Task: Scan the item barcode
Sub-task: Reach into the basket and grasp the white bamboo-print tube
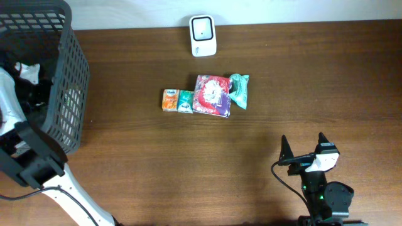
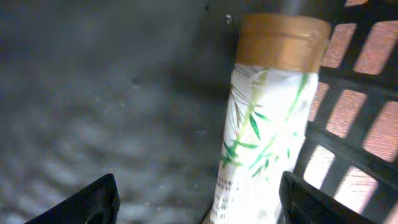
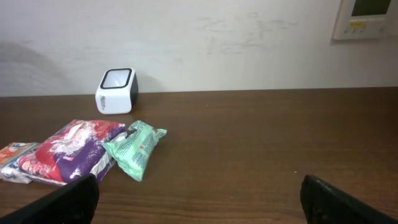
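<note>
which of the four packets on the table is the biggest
The red and purple packet, between the small teal packet and the green packet; it plainly outsizes them and the orange packet.

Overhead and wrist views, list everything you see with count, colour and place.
table: one, brown, under everything
basket: one, dark mesh, table's left end
tube: one, white with green leaves, brown cap, inside basket
scanner: one, white, far edge
orange pack: one, orange, row's left end, mid-table
teal pack: one, teal, next right
large pack: one, red-purple, next right
pouch: one, green, row's right end
left claw: one, black, open, in basket, tube ahead
right claw: one, black, open, near edge
</note>
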